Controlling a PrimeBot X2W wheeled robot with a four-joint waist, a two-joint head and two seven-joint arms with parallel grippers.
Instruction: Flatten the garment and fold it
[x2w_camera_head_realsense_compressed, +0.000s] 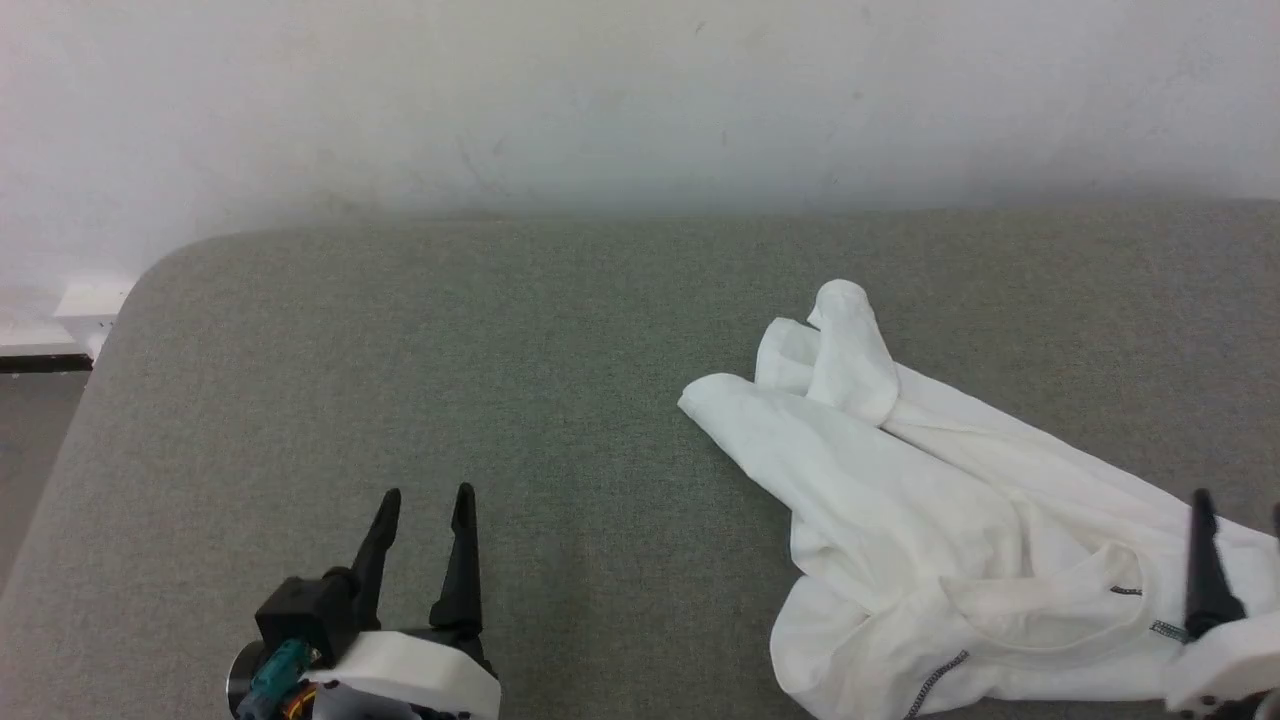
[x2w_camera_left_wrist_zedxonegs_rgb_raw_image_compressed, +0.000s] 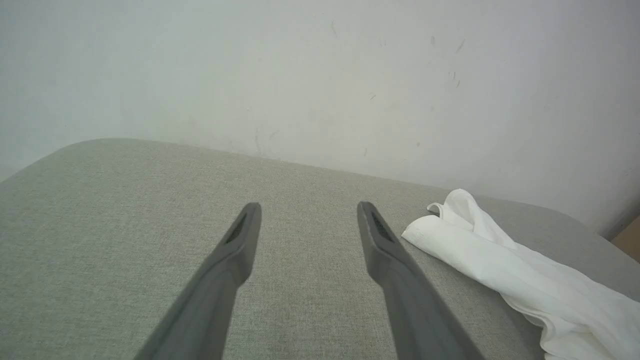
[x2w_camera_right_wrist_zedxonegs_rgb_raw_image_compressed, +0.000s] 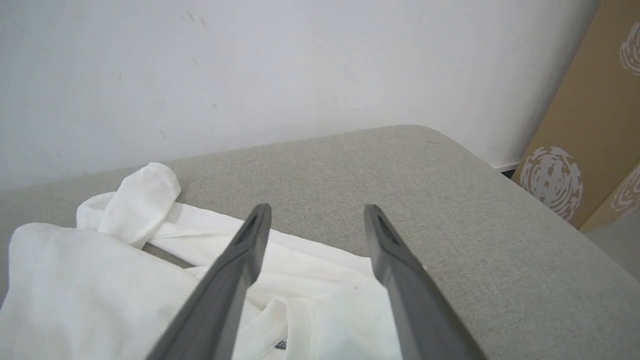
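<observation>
Flattening hardly begun: the garment lies crumpled toward the bench's near right corner. Left jaws and right jaws are spread, empty. Next: pinch two edges and draw them apart.

the garment is thin white cloth, matt and creased, its seams stitched in grey-black zigzag thread. the table is covered in grey woven fabric, matt, finely rough. the jaws of the left gripper and right gripper look like smooth matt dark plastic. the wall is matt white, lightly scuffed. the board looks like brown cardboard.
</observation>
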